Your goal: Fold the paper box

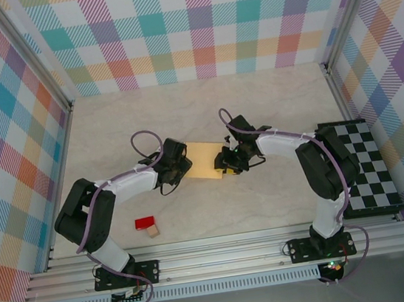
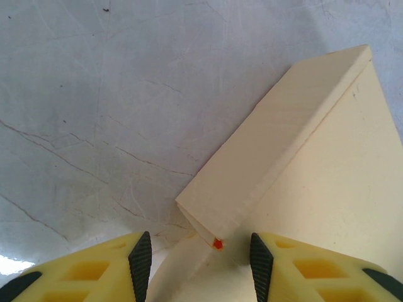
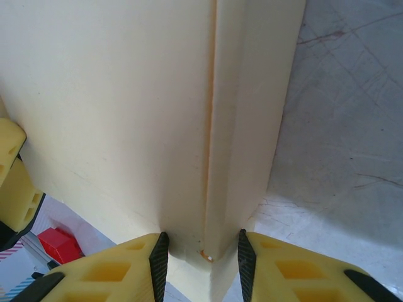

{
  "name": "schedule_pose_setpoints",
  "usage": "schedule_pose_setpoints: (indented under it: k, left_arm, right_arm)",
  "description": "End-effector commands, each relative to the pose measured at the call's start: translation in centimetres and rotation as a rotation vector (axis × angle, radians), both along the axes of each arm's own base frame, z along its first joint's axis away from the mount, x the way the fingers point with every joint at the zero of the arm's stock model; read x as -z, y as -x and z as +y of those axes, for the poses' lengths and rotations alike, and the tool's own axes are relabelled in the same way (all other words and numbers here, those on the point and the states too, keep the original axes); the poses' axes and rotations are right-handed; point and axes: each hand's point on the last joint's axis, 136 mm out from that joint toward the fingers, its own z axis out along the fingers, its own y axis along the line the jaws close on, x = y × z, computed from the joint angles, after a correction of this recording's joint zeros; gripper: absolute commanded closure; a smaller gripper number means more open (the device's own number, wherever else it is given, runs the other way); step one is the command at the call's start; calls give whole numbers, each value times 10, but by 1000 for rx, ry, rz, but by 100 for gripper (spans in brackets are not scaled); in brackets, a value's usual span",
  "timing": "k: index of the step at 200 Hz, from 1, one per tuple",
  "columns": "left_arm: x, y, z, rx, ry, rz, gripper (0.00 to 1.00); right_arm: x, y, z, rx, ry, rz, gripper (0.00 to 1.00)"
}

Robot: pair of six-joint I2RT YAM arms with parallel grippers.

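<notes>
The paper box (image 1: 205,159) is pale yellow card lying mid-table between both arms. In the left wrist view a folded side wall of the box (image 2: 277,145) rises from the flat panel, its corner with an orange dot lying between my jaws. My left gripper (image 2: 196,264) is open at the box's left edge (image 1: 181,165), and its pads are clear of the card. My right gripper (image 3: 201,261) sits at the box's right edge (image 1: 227,161). Its jaws are narrowed onto a raised folded wall of the paper box (image 3: 239,126), both pads against the card.
A small red block (image 1: 145,222) and a tan wooden cube (image 1: 153,231) lie near the left arm's base; the red block (image 3: 58,244) also shows under the box edge. A checkerboard mat (image 1: 364,167) lies at the right. Checked walls enclose the table.
</notes>
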Motion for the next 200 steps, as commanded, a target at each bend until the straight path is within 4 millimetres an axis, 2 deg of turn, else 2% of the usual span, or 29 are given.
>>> schedule_pose_setpoints:
  k: [1,23,29,56,109,145,200]
  left_arm:
    - [24,10,14,-7,-98,60,53]
    - [17,7,18,19,-160,42,53]
    - [18,12,23,28,-197,62,53]
    - [16,14,29,48,-243,61,53]
    - [21,16,29,71,-256,77,53]
    - [22,14,26,74,-256,83,53]
    - [25,12,26,80,-267,90,53]
  right_arm:
    - [10,9,-4,17,5,56,63]
    - [7,9,-6,19,17,61,59]
    - [6,9,-6,14,19,58,58]
    - [0,8,-6,9,15,39,60]
    - [-5,7,2,24,-37,56,62]
    - [-2,7,6,29,-60,77,62]
    - [-3,7,3,44,-37,92,58]
